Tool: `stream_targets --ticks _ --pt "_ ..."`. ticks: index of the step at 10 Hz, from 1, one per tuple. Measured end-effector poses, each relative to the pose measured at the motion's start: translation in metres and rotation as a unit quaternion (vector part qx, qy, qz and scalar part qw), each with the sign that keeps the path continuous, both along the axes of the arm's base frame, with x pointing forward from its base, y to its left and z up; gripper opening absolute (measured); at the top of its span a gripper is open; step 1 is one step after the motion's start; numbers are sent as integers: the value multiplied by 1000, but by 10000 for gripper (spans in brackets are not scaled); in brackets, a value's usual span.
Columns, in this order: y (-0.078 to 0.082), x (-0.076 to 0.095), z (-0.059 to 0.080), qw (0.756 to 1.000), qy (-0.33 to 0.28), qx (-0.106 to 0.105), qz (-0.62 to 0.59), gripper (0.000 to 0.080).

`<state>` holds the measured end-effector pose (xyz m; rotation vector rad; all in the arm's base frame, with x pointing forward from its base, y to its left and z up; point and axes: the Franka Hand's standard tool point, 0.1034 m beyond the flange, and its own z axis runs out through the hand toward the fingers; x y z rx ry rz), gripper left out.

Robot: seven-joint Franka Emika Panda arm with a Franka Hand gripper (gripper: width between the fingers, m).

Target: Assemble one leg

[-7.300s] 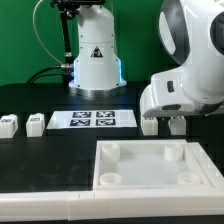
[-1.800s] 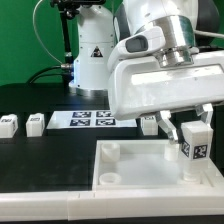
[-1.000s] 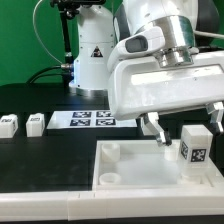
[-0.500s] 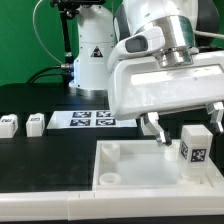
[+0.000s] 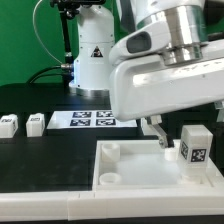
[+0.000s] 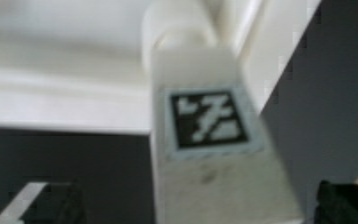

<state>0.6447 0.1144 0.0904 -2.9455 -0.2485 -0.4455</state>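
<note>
The tabletop lay at the worktop's near edge. The leg stood upright inside it, toward the exterior view's right, with its tag facing outward. The hand straddled the leg with its fingers apart and a gap on either side. Two further legs lay beside the marker board, with bare worktop in front of them.

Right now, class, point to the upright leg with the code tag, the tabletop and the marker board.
leg (image 5: 195,150), exterior view, on its tagged front face.
tabletop (image 5: 140,168), exterior view, on its bare inner floor.
marker board (image 5: 92,119), exterior view, at its middle, among the tags.
</note>
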Motion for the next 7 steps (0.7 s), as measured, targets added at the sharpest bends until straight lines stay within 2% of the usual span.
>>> stream_targets --ticks 1,3,4,5,6,7 --pt "-1 4 -1 1000 18 1 2 649" --pt "1 -10 -6 991 135 0 23 649" --pt "-3 -1 -10 989 144 2 31 649" --pt "-6 -2 -13 992 126 1 28 649" --pt "-4 -4 -14 991 133 2 22 649" --pt "-4 -4 -14 991 136 4 6 537"
